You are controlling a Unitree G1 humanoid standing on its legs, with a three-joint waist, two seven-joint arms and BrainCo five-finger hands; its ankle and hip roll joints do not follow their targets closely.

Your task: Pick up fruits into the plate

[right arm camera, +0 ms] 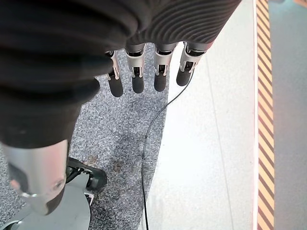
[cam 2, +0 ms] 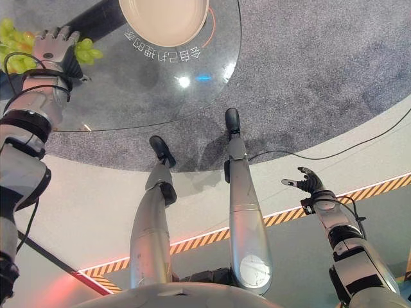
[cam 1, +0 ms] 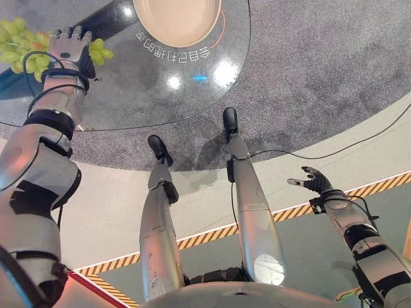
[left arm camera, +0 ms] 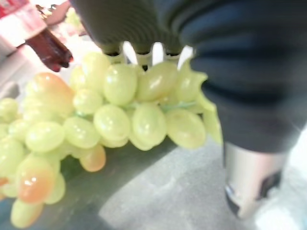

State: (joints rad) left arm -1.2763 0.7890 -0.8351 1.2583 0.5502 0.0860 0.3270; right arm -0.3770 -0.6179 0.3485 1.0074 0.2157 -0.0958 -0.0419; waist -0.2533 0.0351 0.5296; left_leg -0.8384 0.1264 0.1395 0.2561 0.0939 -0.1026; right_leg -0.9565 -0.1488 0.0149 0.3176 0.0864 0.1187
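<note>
Glass round table (cam 1: 148, 96) stands on grey carpet (cam 1: 334, 70), bearing a beige plate (cam 1: 176, 19) and green grapes (cam 1: 16, 45). The left hand (cam 1: 67, 43) lies on the grapes, its grip hidden. The right hand (cam 1: 313, 182) hangs relaxed over pale floor edged by striped tape (cam 1: 379, 186).

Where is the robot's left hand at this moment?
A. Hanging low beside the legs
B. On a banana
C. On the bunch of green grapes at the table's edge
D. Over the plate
C: the left hand lies on the bunch of green grapes on the glass table, apart from the plate; the left wrist view shows the grapes right against its fingers.
</note>
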